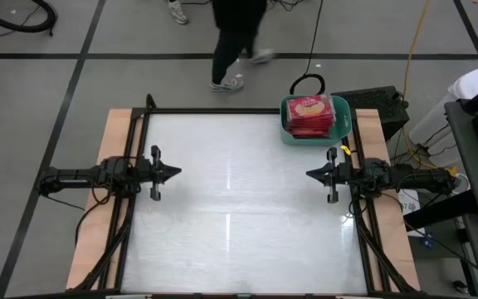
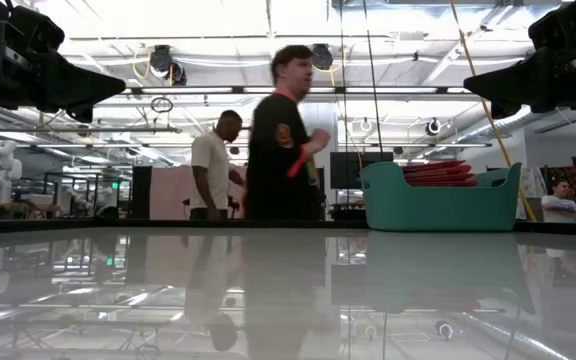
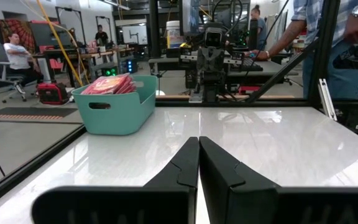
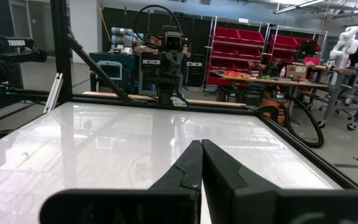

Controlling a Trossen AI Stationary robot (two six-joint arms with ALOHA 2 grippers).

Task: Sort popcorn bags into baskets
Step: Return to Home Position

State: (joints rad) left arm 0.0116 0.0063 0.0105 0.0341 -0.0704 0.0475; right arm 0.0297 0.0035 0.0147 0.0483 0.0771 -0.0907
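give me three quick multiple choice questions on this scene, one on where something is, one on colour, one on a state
1. Where does the teal-green rounded plastic tub stand on the glossy white table?
A. at the far corner on the right arm's side
B. in the centre
C. beside the left arm

2. What colour are the flat popcorn packets stacked in the tub?
A. blue
B. red
C. black

3. How are the jaws of the left arm and the right arm?
A. both shut, holding nothing
B. both wide open
C. right shut on a packet

Answers:
1 A: the high view shows the tub at the far right corner.
2 B: red fronts show above the rim.
3 A: each wrist view shows them pressed together, with nothing between.
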